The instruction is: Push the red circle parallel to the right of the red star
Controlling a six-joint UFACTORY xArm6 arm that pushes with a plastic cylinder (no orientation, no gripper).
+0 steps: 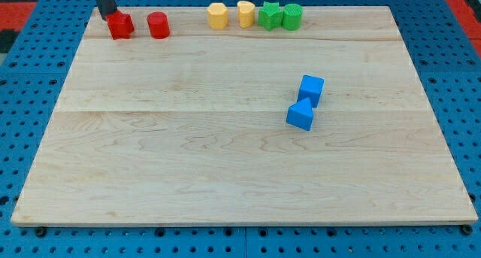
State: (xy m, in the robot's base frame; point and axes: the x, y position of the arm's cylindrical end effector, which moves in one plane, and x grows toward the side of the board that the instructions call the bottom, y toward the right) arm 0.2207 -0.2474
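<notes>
The red star point(120, 25) sits near the view's top left corner of the wooden board point(225, 160). The red circle point(158, 25) stands just to its right, level with it, a small gap between them. My tip point(110, 14) comes down at the star's upper left edge, touching or nearly touching it.
Along the view's top edge stand two yellow blocks point(218, 16) point(246, 13), a green star point(269, 16) and a green round block point(292, 16). A blue cube point(310, 89) and a blue wedge-like block point(301, 115) lie touching at centre right.
</notes>
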